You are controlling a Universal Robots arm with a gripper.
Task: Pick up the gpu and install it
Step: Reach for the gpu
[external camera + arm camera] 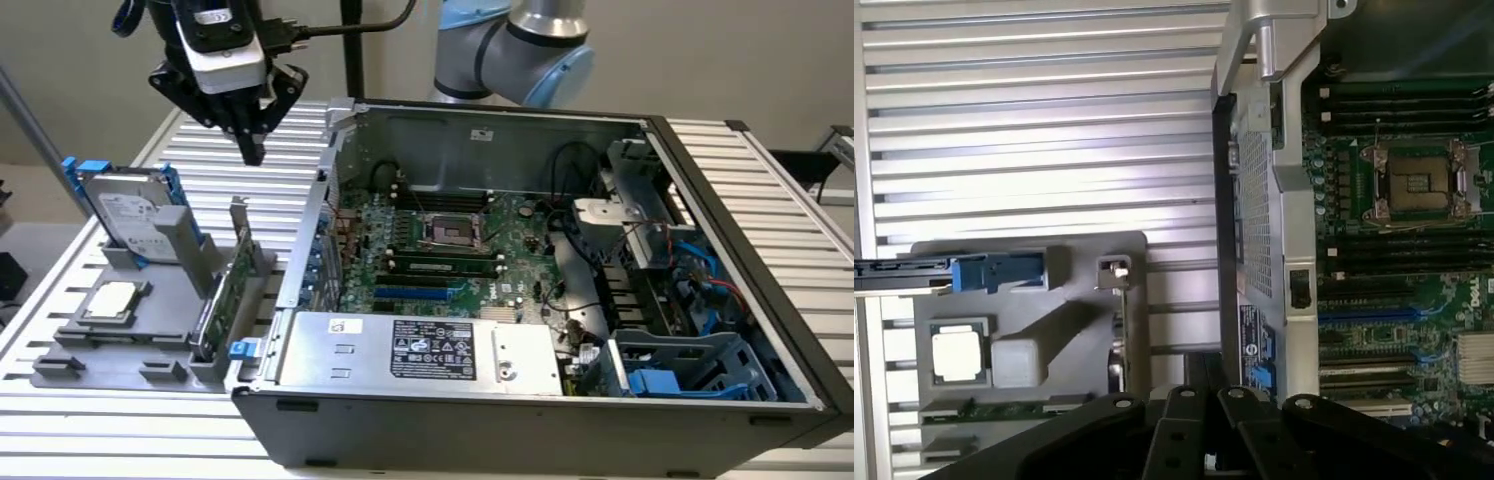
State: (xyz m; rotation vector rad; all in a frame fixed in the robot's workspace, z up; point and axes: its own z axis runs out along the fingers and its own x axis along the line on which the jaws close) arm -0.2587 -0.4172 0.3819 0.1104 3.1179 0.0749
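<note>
Starting at the exterior view's left: an upright hard drive, then the square CPU chip lying flat on the grey holder. Next along, the gpu, standing on edge in the holder's slot, silver bracket uppermost, untouched, just beside the computer case. Above it and apart from it, the gripper, clenched tight on nothing. Further right, inside the case, the motherboard with its blue slot bare. Risks, by judgement: likely to jab the card's top edge instead of straddling it if lowered while clenched; liable to knock the drive if drifted toward the exterior view's left; prone to tilt so thin a card against the case wall if clamped off-centre, and then to miss the slot
</note>
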